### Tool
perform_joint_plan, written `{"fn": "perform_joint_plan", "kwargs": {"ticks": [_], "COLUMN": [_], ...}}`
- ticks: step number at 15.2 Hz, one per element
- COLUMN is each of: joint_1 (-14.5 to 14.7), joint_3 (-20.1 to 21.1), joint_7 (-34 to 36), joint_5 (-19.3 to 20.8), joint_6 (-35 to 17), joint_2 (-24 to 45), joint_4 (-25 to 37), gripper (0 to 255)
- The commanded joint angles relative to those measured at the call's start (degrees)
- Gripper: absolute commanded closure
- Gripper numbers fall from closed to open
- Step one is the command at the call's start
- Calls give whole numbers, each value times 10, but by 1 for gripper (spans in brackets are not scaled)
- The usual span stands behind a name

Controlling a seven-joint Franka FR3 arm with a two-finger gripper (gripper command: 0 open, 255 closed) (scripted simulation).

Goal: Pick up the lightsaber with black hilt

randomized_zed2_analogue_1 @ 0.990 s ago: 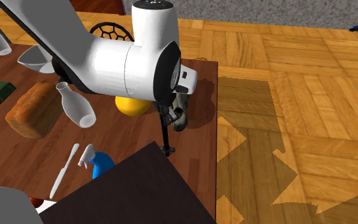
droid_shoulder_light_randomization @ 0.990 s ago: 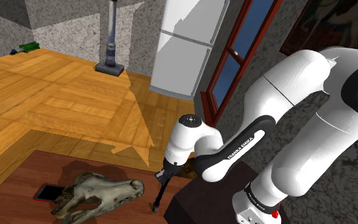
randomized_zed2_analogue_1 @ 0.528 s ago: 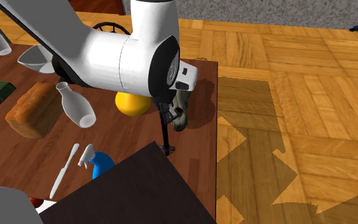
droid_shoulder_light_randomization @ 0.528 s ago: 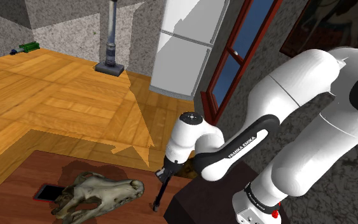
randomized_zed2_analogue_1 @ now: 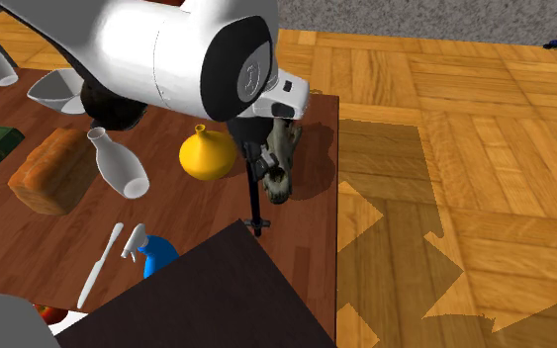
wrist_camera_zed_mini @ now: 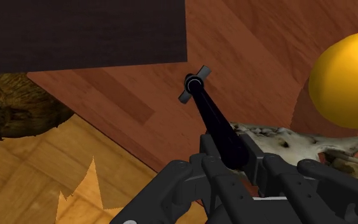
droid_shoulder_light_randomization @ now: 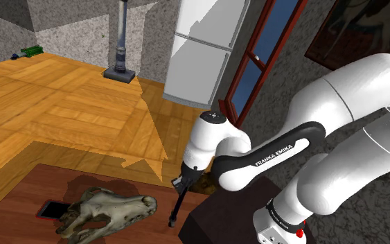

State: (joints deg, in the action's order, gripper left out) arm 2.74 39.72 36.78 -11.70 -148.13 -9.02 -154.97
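Observation:
The lightsaber (droid_shoulder_light_randomization: 178,205) is a thin black rod with a small cross-piece at its lower end. It hangs tilted just above the dark wooden table (droid_shoulder_light_randomization: 20,201), near the table's edge beside the stand. My gripper (droid_shoulder_light_randomization: 181,184) is shut on its upper part. In the second exterior view the lightsaber (randomized_zed2_analogue_1: 257,203) points down from the gripper (randomized_zed2_analogue_1: 254,160), between a yellow vase and an animal skull. In the wrist view the black hilt (wrist_camera_zed_mini: 210,118) runs out from between the clasping fingers of the gripper (wrist_camera_zed_mini: 231,159), with the cross-piece end over the table.
An animal skull (droid_shoulder_light_randomization: 107,211) lies on the table beside the lightsaber, with a flat red-edged object (droid_shoulder_light_randomization: 48,209) past it. A yellow vase (randomized_zed2_analogue_1: 207,153), white bottle (randomized_zed2_analogue_1: 118,163), bread loaf (randomized_zed2_analogue_1: 48,173) and blue spray bottle (randomized_zed2_analogue_1: 152,255) crowd the table. The dark stand (randomized_zed2_analogue_1: 197,297) lies close below.
The arm's wrist has risen and swung back, uncovering the yellow vase in the second exterior view. The lightsaber has come up slightly with the gripper, which stays shut on it.

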Motion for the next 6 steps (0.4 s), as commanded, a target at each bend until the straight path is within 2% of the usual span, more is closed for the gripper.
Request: {"fn": "perform_joint_plan", "kwargs": {"ticks": [1, 4, 6], "joint_1": [6, 15, 16], "joint_3": [-7, -17, -17], "joint_7": [-14, -27, -27], "joint_5": [-17, -33, -34], "joint_6": [23, 55, 57], "joint_2": [-22, -50, -51], "joint_4": [3, 9, 10], "gripper": [255, 255, 255]}}
